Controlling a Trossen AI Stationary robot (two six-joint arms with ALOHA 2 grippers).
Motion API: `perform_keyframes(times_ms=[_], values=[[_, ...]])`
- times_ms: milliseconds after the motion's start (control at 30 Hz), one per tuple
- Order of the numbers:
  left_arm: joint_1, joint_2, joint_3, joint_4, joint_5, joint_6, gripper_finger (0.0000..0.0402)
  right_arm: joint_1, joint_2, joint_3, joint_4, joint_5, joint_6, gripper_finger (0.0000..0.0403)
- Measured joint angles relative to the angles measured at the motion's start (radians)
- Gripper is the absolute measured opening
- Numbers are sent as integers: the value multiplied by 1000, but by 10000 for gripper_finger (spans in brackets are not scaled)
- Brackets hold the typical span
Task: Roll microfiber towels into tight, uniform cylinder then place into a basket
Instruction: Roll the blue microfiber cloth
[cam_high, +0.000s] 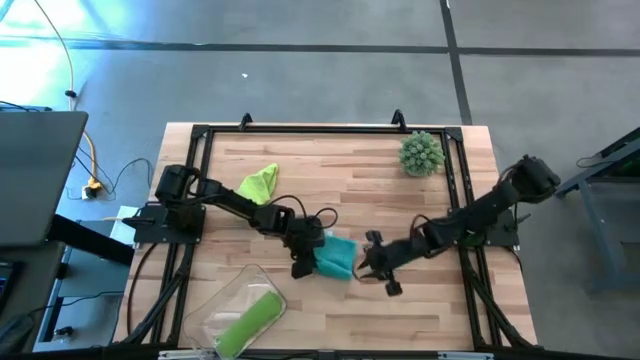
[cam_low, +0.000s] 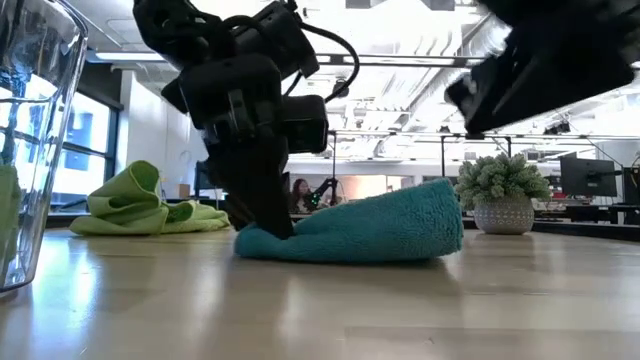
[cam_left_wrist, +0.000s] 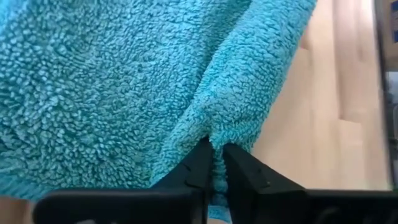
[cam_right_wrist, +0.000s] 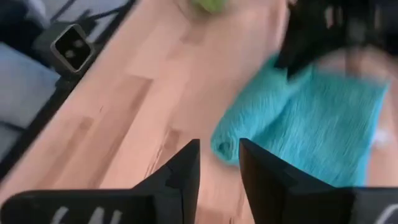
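The teal towel lies bunched on the table near its middle; it also shows in the low view. My left gripper is shut on the towel's left end. My right gripper is open and empty, lifted just right of the towel, whose rolled edge lies beyond its fingers. A crumpled lime green towel lies on the table at the far left. A rolled lime green towel lies in the clear basket at the near left. My left gripper pinches a raised fold of the teal towel between its two fingertips, at the towel's left end. The fingers come from above, pointing down. The towel rests on the table, its right part humped higher.
A spiky grey-green ball in a pot stands at the far right of the table. The basket's clear wall rises close at the left of the low view. Bare wood shows between the teal towel and the table's near edge.
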Motion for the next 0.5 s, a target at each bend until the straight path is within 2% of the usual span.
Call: perform_keyframes(times_ms=[167,367,500], values=[[10,1,-1,0,17,-43,4,63,41,2,81,106,-211,108],[11,2,-3,20,21,-99,9,58,79,3,132,134,-167,109],[20,3,-3,48,32,-145,8,59,121,4,138,133,-158,132]])
